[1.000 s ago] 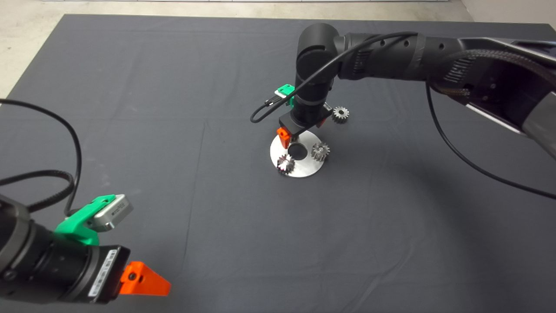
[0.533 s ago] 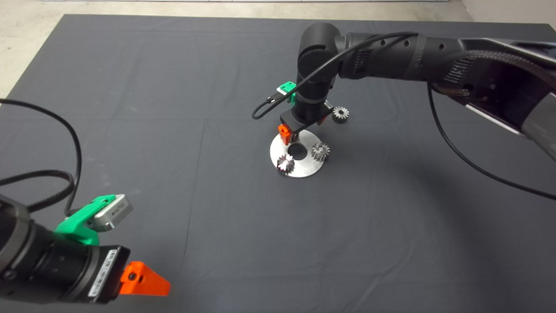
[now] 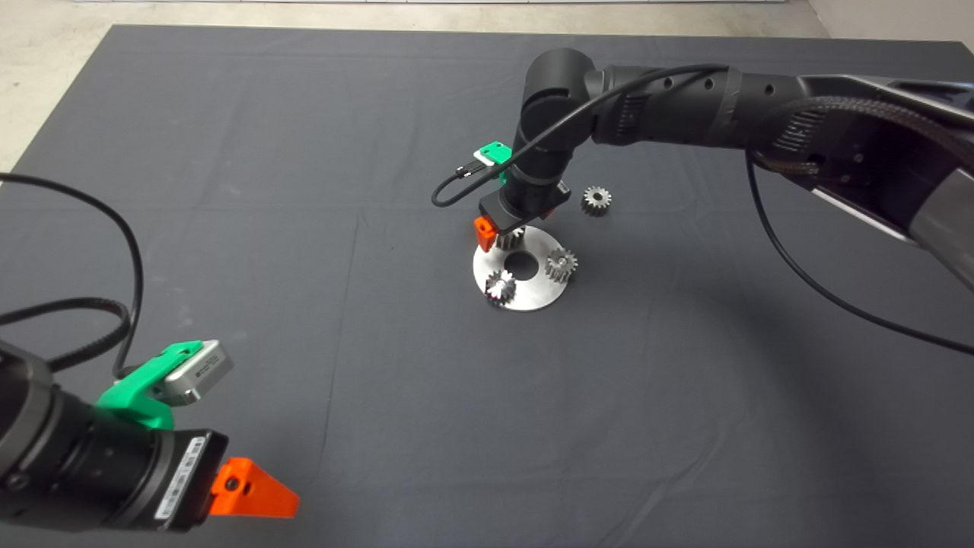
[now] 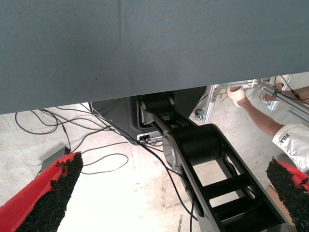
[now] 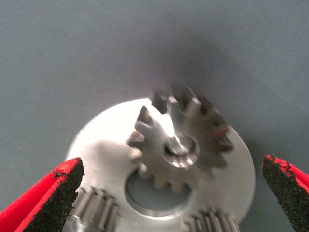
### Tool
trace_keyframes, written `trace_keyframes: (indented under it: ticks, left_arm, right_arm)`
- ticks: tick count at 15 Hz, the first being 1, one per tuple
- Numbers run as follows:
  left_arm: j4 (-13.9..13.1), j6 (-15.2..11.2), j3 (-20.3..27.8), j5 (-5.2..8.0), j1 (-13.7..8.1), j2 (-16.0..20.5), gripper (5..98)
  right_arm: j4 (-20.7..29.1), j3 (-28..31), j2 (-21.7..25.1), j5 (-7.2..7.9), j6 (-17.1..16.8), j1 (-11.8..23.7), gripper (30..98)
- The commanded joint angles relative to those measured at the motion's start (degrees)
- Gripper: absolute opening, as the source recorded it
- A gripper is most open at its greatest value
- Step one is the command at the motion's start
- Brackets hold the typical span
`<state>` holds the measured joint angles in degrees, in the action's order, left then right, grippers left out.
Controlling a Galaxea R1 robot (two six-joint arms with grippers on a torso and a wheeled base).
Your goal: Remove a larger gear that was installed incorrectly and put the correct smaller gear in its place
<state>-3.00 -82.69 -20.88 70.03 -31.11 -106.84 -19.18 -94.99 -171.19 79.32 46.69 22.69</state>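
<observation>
- The right tool [image 3: 508, 230] hung directly over the round silver plate [image 3: 533, 298] in the middle of the worktop [image 3: 304, 152], right above the plate's far rim.
- Its red fingers [image 5: 50, 200] were spread wide, one on either side of the plate, and nothing was held between them.
- The larger gear [image 5: 181, 140] sat on the plate's far edge beside the centre hole [image 5: 154, 195], tilted on its post, with its long pointed teeth reaching past the rim.
- In the head view that gear [image 3: 508, 240] only just peeked out from beneath the tool's red finger.
- Neither pad touched the larger gear; both stood well apart from its teeth.
- Two bright small gears [image 3: 501, 288] shared the plate, one on the near-left side of the centre hole, the other [image 3: 561, 266] on its right.
- The smaller gear [image 3: 596, 200] lay flat on the worktop off the plate, just beyond its far-right rim and near the right arm's wrist.
- The left tool [image 3: 251, 489] sat low at the near-left corner of the worktop, well apart from the plate.
- Its two padded fingers [image 4: 53, 193] were likewise held far apart, gripping nothing.
- That wrist view looked past the worktop's edge to a pale floor with loose cables [image 4: 87, 140], the robot's black base frame [image 4: 203, 159], and a person's arm [image 4: 260, 116] reaching to a metal frame.
</observation>
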Motion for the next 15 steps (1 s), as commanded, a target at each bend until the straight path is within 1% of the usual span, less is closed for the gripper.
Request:
trace_keyframes:
  ticks: [1, 7, 9, 15]
  left_arm:
    - [0.10, 0.07, 0.60, 0.01, -0.09, 0.00, 98.4]
    - [0.10, 0.07, 0.60, 0.01, -0.09, 0.00, 98.4]
    - [0.10, 0.07, 0.68, 0.01, -0.09, 0.09, 98.4]
    - [0.10, 0.07, 0.68, 0.01, -0.09, 0.10, 98.4]
  right_arm:
    - [-3.62, 0.08, -0.53, -2.41, -0.20, 0.78, 97.7]
    - [-7.19, 0.08, -0.60, -2.33, -0.97, 0.05, 97.7]
    - [-7.28, 0.08, -0.60, -2.24, -2.10, -0.27, 97.7]
    - [-7.72, -0.09, -0.51, -1.98, -2.39, -0.27, 97.7]
